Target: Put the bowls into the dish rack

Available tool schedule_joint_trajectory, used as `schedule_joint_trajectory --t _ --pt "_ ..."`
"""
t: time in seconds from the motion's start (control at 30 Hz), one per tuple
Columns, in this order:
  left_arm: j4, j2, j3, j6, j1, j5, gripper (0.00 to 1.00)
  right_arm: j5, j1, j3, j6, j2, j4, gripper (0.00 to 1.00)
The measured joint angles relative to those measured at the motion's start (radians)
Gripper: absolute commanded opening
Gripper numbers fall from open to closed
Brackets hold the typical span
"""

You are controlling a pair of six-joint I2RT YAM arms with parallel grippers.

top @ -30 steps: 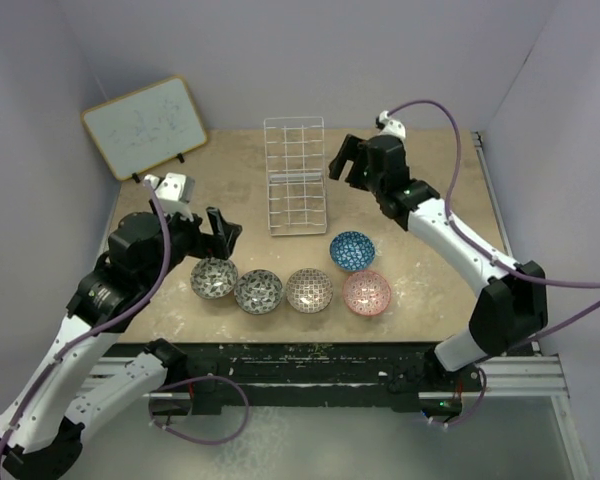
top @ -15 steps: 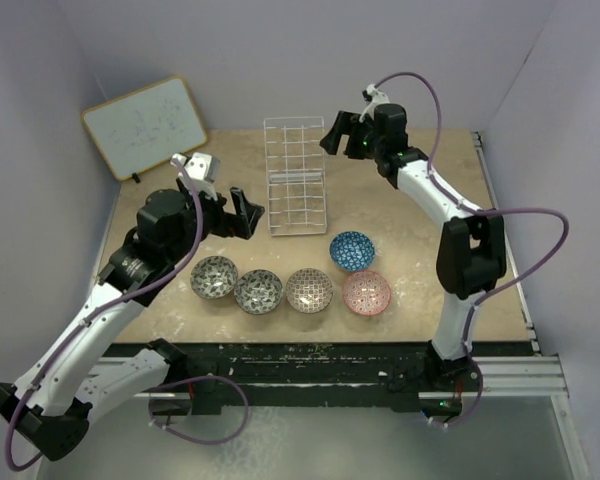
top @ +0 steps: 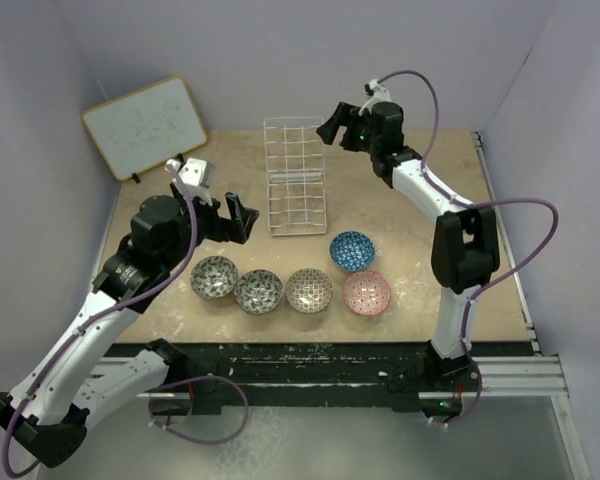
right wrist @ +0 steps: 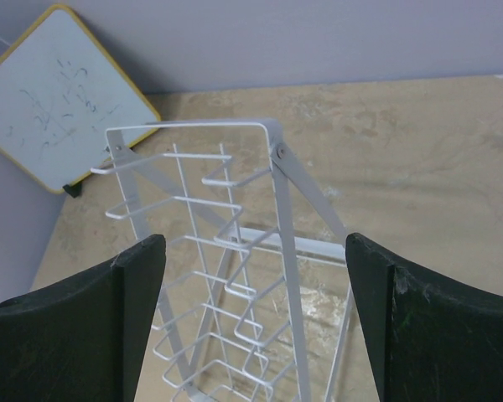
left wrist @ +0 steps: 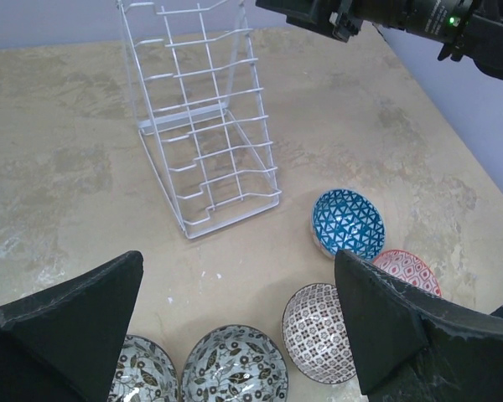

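I'm holding the right claw [top: 331, 127] wide and empty at the dish rack's [top: 295, 190] 1 o'clock, the left claw [top: 238, 220] wide at its 8 o'clock; five bowls [top: 309, 290] are sitting on the desk [top: 420, 225] at 6 o'clock.

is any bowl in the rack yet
No, the rack stands empty and all five bowls sit on the table in front of it.
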Motion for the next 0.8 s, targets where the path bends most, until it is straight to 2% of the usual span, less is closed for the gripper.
schedule_joint_trajectory --t 0.23,0.43,0.57,0.8 --pt "-0.014 -0.034 -0.002 0.011 0.000 -0.011 0.99 0.080 0.000 -0.200 0.029 -0.170 0.025 0.90" --pt "-0.044 -0.055 -0.008 0.011 0.000 -0.020 0.99 0.238 0.000 -0.200 0.026 -0.267 -0.091 0.89" --pt "-0.064 -0.077 -0.008 0.011 0.000 -0.022 0.99 0.350 0.000 -0.097 0.020 -0.184 -0.237 0.89" --pt "-0.114 -0.120 0.005 0.025 0.000 -0.049 0.99 0.417 -0.001 0.085 -0.014 0.089 -0.426 0.90"
